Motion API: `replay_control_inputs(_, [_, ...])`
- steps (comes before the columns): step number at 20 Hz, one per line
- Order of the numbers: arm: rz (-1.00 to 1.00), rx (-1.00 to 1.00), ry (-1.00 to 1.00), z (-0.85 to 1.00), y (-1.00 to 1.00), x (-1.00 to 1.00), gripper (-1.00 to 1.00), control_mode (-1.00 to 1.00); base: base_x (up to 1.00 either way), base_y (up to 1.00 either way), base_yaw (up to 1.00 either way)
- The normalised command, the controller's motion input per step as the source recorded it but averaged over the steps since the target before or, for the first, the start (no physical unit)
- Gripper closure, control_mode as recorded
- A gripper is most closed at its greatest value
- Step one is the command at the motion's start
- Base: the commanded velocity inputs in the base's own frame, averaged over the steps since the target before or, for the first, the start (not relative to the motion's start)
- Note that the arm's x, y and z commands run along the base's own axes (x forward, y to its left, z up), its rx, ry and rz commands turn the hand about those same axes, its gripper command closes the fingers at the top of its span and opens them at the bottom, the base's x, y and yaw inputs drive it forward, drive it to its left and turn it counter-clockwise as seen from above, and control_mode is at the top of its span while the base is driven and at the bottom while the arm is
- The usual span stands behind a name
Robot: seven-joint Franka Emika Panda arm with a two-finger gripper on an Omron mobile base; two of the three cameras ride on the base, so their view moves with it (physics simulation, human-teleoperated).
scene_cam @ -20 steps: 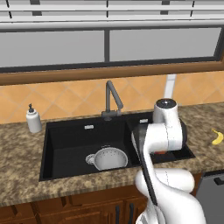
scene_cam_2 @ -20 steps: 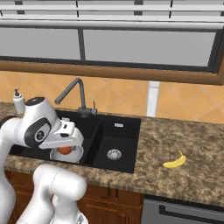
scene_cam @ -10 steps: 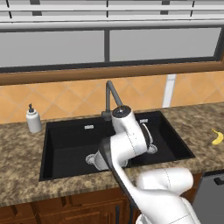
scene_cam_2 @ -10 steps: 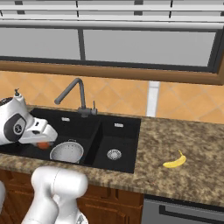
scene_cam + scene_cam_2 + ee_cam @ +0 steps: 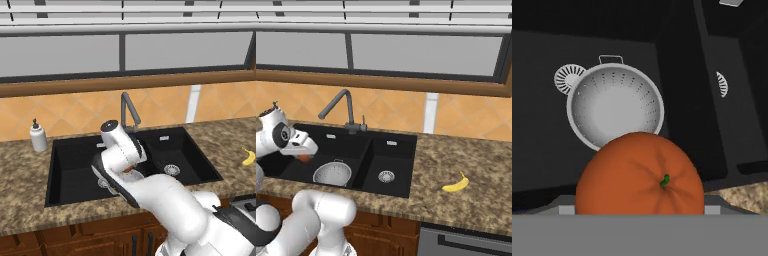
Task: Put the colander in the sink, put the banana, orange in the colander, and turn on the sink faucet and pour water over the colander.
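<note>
The silvery colander (image 5: 332, 174) sits in the wider basin of the black sink (image 5: 286, 162), seen from above as colander (image 5: 614, 107) next to the round drain (image 5: 568, 77). My gripper (image 5: 302, 154) hangs over that basin, left of the colander and shut on the orange (image 5: 304, 158). Close to the hand camera the orange (image 5: 639, 175) hides the fingertips and overlaps the colander's near rim. The banana (image 5: 456, 183) lies on the counter to the right, also banana (image 5: 248, 156). The dark faucet (image 5: 338, 102) stands behind the sink, its spout pointing left.
A white soap dispenser (image 5: 38, 137) stands on the counter left of the sink. The narrower basin with its steel drain (image 5: 386, 176) lies right of the colander. Speckled granite counter (image 5: 456, 155) surrounds the sink, with a tiled wall and window behind.
The arm has swung left across the sink with the orange in its grip, from near the basin divider to over the left part of the wider basin. Colander and banana have not moved.
</note>
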Motion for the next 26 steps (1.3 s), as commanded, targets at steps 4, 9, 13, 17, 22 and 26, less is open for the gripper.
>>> replay_control_inputs(4, [-0.03, -0.08, 0.26, -0.44, 0.07, 0.98, 1.00, -1.00, 0.00, 0.00, 0.00])
replay_control_inputs(9, [0.00, -0.17, 0.28, -0.68, 0.00, 0.67, 1.00, -1.00, 0.00, 0.00, 0.00])
replay_control_inputs(13, [0.00, -0.14, 0.13, -0.60, 0.00, 0.40, 1.00, -1.00, 0.00, 0.00, 0.00])
replay_control_inputs(17, [0.00, -0.13, 0.01, -0.59, -0.02, 0.11, 1.00, -1.00, 0.00, 0.00, 0.00])
replay_control_inputs(22, [0.00, -0.07, -0.01, -0.46, -0.06, -0.02, 1.00, -1.00, 0.00, 0.00, 0.00])
replay_control_inputs(26, [0.00, 0.00, -0.02, -0.31, -0.16, 0.06, 1.00, -1.00, 0.00, 0.00, 0.00])
